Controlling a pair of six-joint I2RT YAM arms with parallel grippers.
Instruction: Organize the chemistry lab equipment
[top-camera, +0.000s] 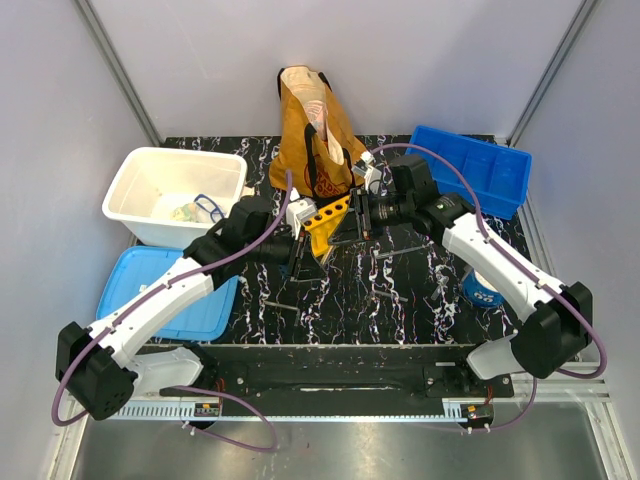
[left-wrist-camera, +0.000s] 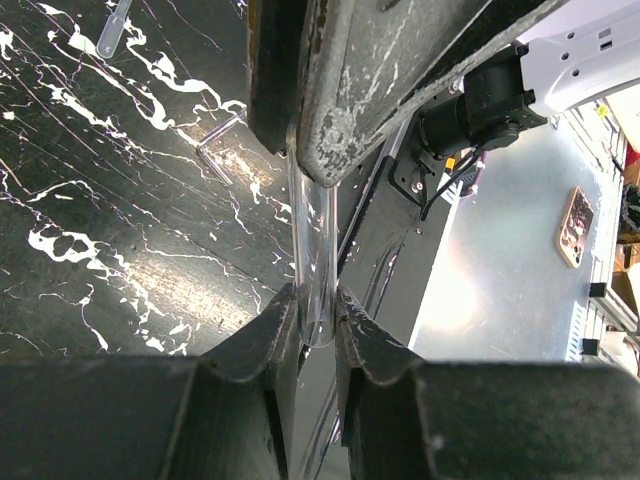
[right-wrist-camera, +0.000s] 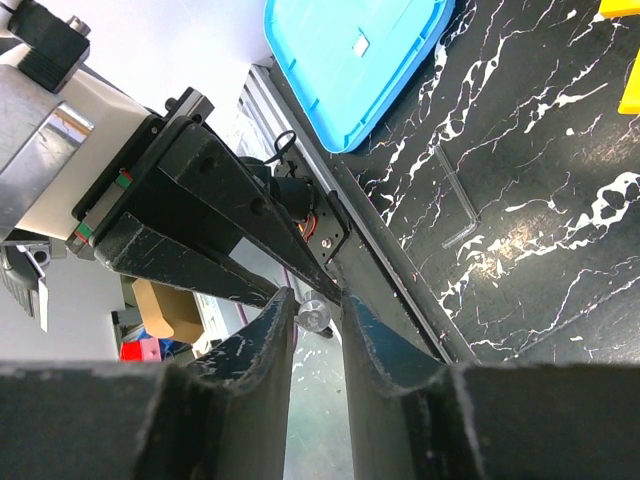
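Observation:
A clear test tube (left-wrist-camera: 312, 240) is gripped at its rounded bottom by my left gripper (left-wrist-camera: 318, 302), which is shut on it. The tube's other end (right-wrist-camera: 313, 314) shows as a small round disc between the fingers of my right gripper (right-wrist-camera: 315, 300). Those fingers are open narrowly around it, with a sliver of gap on one side. Both grippers, left (top-camera: 303, 240) and right (top-camera: 352, 218), meet over the mat beside the yellow test-tube rack (top-camera: 326, 218). A bent clear tube (left-wrist-camera: 220, 148) and a pipette (left-wrist-camera: 114, 28) lie loose on the marbled mat.
The mustard-brown tote bag (top-camera: 313, 135) stands behind the rack. A white bin (top-camera: 150, 175) sits at the back left above a light blue lid (top-camera: 185, 310). A blue tray (top-camera: 480, 165) is at the back right. Thin loose pieces (top-camera: 400, 250) lie on the mat.

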